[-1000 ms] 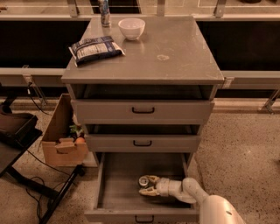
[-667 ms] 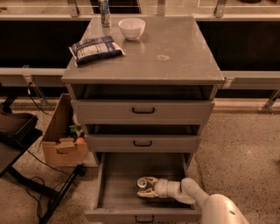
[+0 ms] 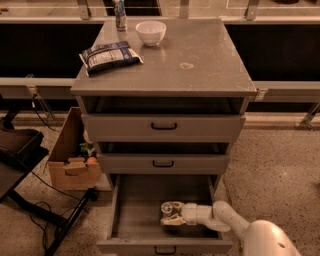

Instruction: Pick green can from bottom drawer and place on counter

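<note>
The bottom drawer point(image 3: 135, 215) is pulled open, and its grey floor shows. My gripper point(image 3: 171, 215) reaches into it from the right, low over the floor near the drawer's middle. The green can point(image 3: 167, 207) is at the gripper's tip. Only its round silver top shows clearly, and its dark sides are mostly hidden by the gripper. The can touches the gripper. The counter point(image 3: 200, 50) is the grey top of the cabinet, with a small pale stain point(image 3: 186, 65).
On the counter stand a white bowl point(image 3: 151, 32), a slim blue-white can point(image 3: 120, 14) and a dark snack bag point(image 3: 110, 55). The two upper drawers point(image 3: 164, 126) are slightly open. A cardboard box point(image 3: 70, 160) and a black stand point(image 3: 20, 165) sit on the floor to the left.
The gripper has only shifted a little around the can in the drawer. The can has moved slightly too.
</note>
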Robot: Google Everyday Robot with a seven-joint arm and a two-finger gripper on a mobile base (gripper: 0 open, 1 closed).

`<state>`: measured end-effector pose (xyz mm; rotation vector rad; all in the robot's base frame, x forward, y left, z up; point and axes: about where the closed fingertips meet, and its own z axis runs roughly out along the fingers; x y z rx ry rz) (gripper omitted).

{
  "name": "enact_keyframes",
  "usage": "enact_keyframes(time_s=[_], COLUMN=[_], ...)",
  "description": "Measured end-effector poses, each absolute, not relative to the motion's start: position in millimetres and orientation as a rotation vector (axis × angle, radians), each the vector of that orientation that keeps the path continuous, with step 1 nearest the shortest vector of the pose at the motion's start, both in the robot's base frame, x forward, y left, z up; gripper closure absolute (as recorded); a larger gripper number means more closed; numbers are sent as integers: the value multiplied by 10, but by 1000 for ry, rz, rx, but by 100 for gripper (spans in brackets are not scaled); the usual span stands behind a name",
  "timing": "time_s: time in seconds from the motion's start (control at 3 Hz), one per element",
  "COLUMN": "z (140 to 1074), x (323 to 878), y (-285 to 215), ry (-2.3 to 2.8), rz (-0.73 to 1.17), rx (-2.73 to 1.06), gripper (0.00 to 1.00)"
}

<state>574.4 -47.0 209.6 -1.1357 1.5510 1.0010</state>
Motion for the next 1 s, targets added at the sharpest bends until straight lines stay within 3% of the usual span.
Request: enact_keyframes(time_s=[0.33,1.0], z=[2752,4633], x=[5684,5539], y=[-1042,-1723], ry=[1647,1732], rz=[991,1027], rx=[-1077,-897], gripper=[100,100])
